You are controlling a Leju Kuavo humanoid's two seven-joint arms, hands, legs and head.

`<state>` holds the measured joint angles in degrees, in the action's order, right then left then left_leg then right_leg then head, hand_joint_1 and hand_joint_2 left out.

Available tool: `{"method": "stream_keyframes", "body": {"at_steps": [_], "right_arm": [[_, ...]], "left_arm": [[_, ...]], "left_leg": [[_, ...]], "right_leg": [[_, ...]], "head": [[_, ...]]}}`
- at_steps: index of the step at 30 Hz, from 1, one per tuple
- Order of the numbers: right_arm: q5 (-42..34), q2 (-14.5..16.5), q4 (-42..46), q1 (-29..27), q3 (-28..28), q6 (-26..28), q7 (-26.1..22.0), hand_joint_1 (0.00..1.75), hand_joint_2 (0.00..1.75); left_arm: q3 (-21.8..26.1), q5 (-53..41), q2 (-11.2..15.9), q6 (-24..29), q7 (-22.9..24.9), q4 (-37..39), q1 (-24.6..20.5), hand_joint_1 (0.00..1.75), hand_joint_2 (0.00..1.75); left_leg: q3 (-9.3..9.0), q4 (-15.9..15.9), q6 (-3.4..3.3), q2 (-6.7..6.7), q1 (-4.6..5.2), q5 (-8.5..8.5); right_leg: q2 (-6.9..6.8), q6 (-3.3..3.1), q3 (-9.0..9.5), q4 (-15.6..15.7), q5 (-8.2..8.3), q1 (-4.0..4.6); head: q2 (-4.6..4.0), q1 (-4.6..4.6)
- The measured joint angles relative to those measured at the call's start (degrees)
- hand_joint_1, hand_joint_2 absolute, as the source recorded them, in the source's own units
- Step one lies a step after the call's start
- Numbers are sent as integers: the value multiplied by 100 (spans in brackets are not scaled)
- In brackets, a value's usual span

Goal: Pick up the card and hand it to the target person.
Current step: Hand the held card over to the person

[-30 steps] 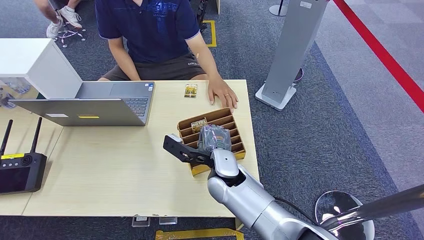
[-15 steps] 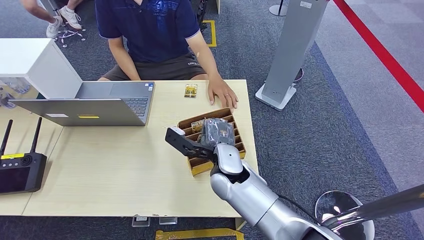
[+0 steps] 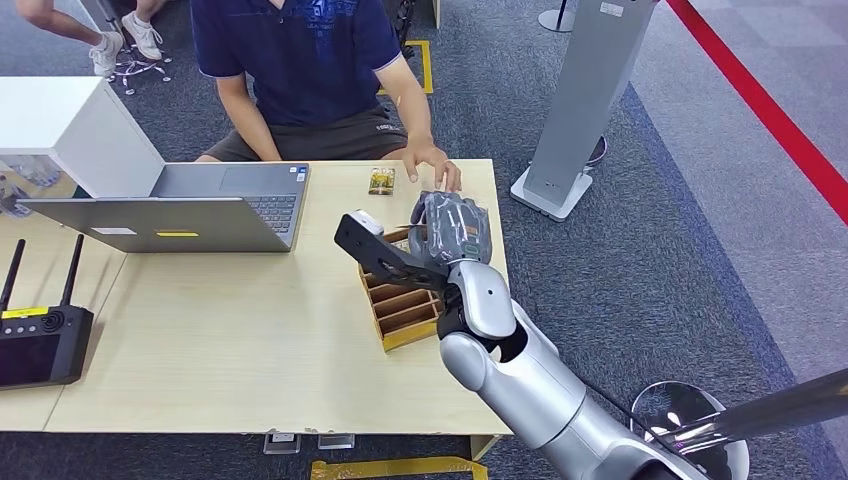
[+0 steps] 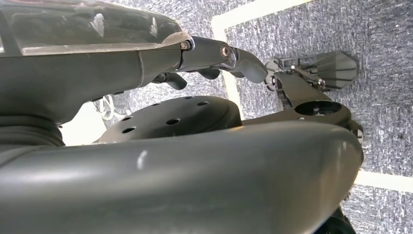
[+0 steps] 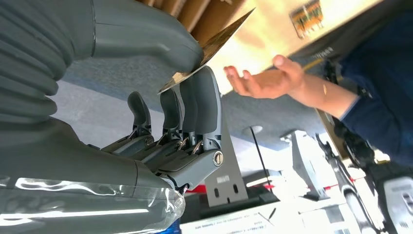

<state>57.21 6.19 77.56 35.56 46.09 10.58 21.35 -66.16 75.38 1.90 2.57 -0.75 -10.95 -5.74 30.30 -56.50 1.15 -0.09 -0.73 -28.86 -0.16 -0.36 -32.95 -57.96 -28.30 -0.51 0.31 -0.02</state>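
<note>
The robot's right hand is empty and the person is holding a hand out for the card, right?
Not quite. The right hand is not empty: in the right wrist view it pinches the card between thumb and fingers. The rest is right: the person's hand is held out, palm open, for the card.

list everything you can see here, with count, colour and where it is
card: one, brownish, pinched in the right robot hand
card holder: one, brown slotted, table's right side
second card: one, yellowish, far table edge
laptop: one, silver, open, table's far left
controller: one, black with antennas, left edge
table: one, light wood
stand: one, grey, on the carpet
person's hand: one, palm open, raised beside the card
right robot hand: one, grey, above the holder
left robot hand: one, dark, hanging over the floor
</note>
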Motion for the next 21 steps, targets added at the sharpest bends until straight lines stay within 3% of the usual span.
{"method": "stream_keyframes", "body": {"at_steps": [10,17,21], "right_arm": [[69,-20,63,210,-29,254,-346,126,175],[122,272,-1160,823,18,878,-740,126,175],[218,420,-1839,1109,44,979,-855,126,175]], "left_arm": [[0,-111,0,-28,21,0,-6,0,0],[-5,-215,-2,-32,103,0,-26,0,0],[-7,-205,-2,-32,107,0,-34,0,0]], "left_leg": [[4,0,0,-1,0,0],[6,0,1,-1,0,1],[7,0,0,-2,0,1]], "right_leg": [[-1,0,1,0,0,0],[-2,0,1,-2,0,0],[-2,0,0,-2,0,0]], "head": [[0,0],[0,0],[0,0]]}}
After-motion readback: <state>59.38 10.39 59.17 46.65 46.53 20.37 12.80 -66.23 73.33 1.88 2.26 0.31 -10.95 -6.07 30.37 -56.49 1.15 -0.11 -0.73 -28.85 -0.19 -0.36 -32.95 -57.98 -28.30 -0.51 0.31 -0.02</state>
